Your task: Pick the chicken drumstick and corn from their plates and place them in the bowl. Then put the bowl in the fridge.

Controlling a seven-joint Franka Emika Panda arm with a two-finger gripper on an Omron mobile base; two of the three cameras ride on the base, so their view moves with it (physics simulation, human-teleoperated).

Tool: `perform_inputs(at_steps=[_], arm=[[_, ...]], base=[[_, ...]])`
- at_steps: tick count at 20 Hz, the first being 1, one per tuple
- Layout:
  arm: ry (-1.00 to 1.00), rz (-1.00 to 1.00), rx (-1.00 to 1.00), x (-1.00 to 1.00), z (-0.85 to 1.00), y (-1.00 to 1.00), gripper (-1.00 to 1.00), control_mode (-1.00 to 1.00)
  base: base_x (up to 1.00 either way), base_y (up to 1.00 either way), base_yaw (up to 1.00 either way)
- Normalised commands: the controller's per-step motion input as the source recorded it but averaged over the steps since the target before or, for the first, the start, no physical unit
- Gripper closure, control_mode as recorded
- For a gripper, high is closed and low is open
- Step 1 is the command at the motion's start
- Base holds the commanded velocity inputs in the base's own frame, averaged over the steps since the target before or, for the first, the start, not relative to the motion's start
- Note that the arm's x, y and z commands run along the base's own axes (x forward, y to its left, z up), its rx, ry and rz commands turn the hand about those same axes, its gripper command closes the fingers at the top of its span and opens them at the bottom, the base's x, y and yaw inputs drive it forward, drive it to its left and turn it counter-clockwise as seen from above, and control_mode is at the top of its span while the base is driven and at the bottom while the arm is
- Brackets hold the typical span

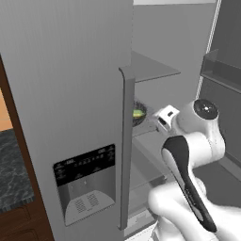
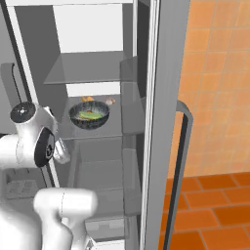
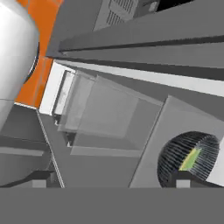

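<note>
The fridge [image 1: 70, 94] stands open in front of me. On its middle shelf [image 2: 97, 132] sits the dark grey-blue bowl [image 2: 89, 116], also seen past the door handle [image 1: 139, 113] and at the lower right of the hand view [image 3: 186, 159]. The yellow-green corn [image 2: 89, 115] lies inside the bowl [image 3: 192, 158]. A small reddish bit next to the corn may be the chicken drumstick; I cannot tell. My gripper [image 3: 116, 179] is open, holds nothing, and is drawn back from the bowl, a short way outside the shelf. The plates are out of view.
The left door, with a dark dispenser panel [image 1: 84, 181] and a long handle [image 1: 126, 141], stands close on my left. The right door's edge [image 2: 163, 122] and handle [image 2: 183, 161] are on my right. Two small items [image 2: 88, 99] lie behind the bowl. Orange floor [image 2: 210, 205] is right.
</note>
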Motion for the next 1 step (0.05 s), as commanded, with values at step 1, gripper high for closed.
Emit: perform_inputs(at_steps=[1], arm=[[0.0, 0.0, -0.13, -1.0, 0.16, -0.26, -1.0, -1.0]], base=[[0.0, 0.0, 0.0]])
